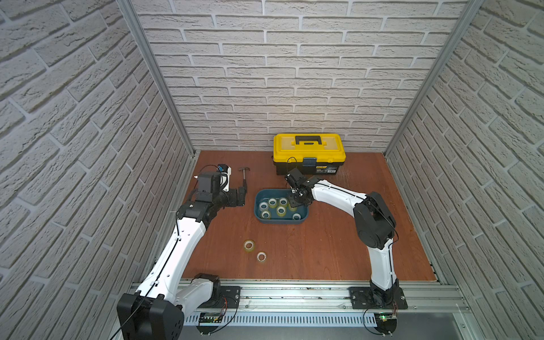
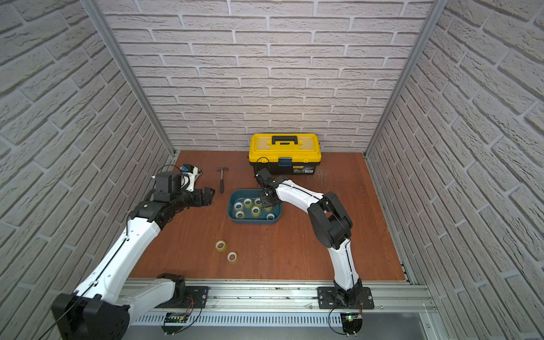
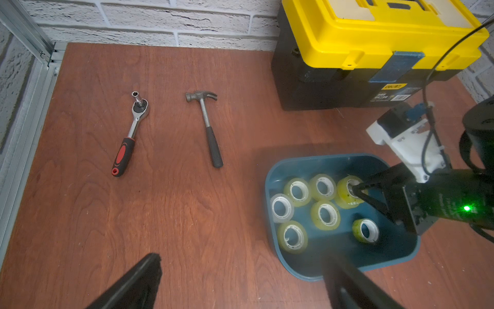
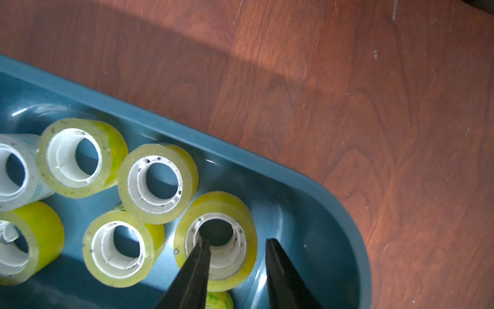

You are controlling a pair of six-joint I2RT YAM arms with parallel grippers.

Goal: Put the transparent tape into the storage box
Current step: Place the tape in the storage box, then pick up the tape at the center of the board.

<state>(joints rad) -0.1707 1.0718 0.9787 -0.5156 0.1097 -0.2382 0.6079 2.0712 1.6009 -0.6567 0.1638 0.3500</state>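
The storage box [image 1: 279,221] [image 2: 253,222] [image 3: 294,270] [image 4: 187,131] is a dark teal tub mid-table, with several rolls of transparent tape [image 1: 281,210] [image 3: 324,215] lying in it. My right gripper [image 1: 293,203] [image 2: 266,203] [image 3: 354,190] [image 4: 237,241] reaches into its far right corner and stands open. One finger is at the core of a yellowish roll [image 4: 240,214] [image 3: 343,196]; the other is outside that roll, a little off it. Two more rolls [image 1: 249,245] [image 1: 261,256] [image 2: 220,245] [image 2: 232,256] lie on the table in front of the tub. My left gripper [image 1: 242,195] [image 2: 210,195] [image 3: 243,267] hovers open and empty left of the tub.
A yellow-and-black toolbox [image 1: 309,153] [image 3: 374,53] stands against the back wall behind the tub. A hammer [image 1: 243,176] [image 3: 205,125] and a red-handled ratchet wrench [image 3: 128,139] lie at the back left. Brick-patterned walls enclose three sides.
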